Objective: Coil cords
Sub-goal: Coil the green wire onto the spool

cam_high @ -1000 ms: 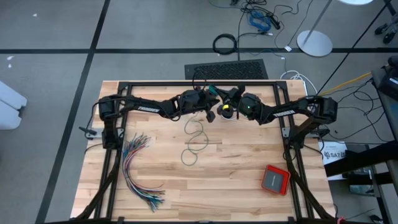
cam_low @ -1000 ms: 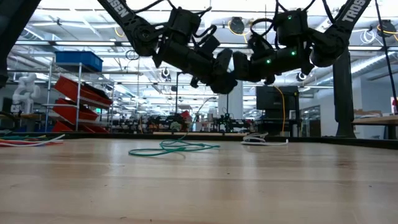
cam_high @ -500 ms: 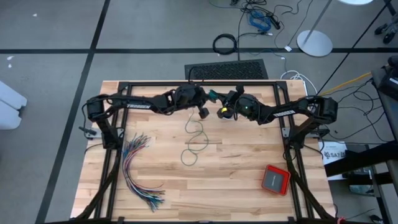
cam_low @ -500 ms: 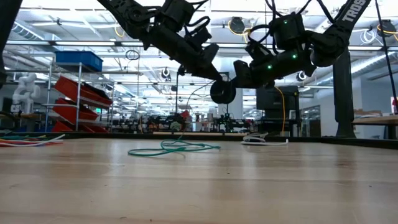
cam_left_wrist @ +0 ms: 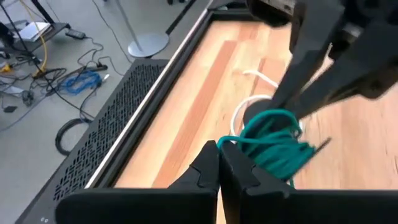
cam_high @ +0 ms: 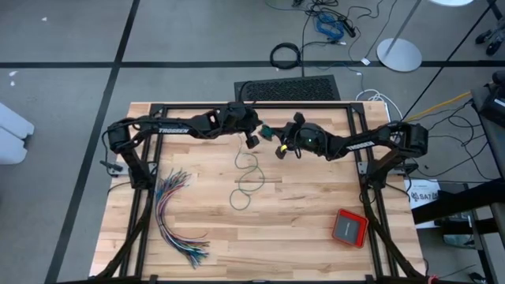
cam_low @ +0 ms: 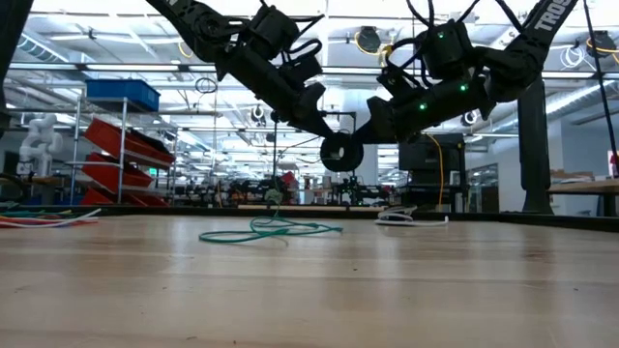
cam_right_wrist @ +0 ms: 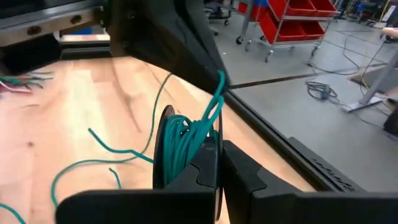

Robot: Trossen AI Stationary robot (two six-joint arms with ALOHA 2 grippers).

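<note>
The table (cam_high: 316, 229) fills the lower middle of the high view, both arms reaching in from its left and right sides. Only the low view shows how high they hang: the grippers meet well above the wood at upper centre. The left gripper (cam_high: 251, 140) is clenched on a strand of the teal-green cord (cam_high: 246, 177); its wrist view shows the pinched fingertips (cam_left_wrist: 219, 163) against the wound teal turns. The right gripper (cam_high: 281, 150) grasps a dark round spool (cam_low: 340, 152) carrying those turns, plain in its own wrist view (cam_right_wrist: 186, 146) but only a small blur from above. The cord's loose remainder lies looped at table centre. The black cord I cannot make out; a white loop (cam_left_wrist: 255, 102) shows under the coil. A fanned wire bundle (cam_high: 175, 217) lies lower left, a red box (cam_high: 349, 228) lower right.
</note>
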